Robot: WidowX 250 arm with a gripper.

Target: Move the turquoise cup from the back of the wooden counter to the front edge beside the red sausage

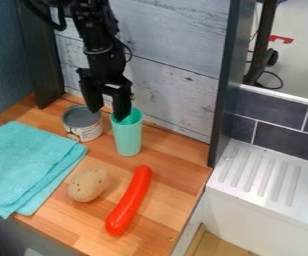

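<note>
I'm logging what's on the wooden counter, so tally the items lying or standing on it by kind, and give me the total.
Food-shaped items: 2 (brown potato, red sausage)
Containers: 2 (turquoise cup, open can)
Cloths: 1 (folded turquoise cloth)
Total: 5

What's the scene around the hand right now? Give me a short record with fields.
status: hand open, one finger at the mouth of the turquoise cup
cup pose: upright
beside cup: grey can
picture left: turquoise cloth, folded
nearer camera: potato, red sausage to its right
surface: wooden counter
</note>
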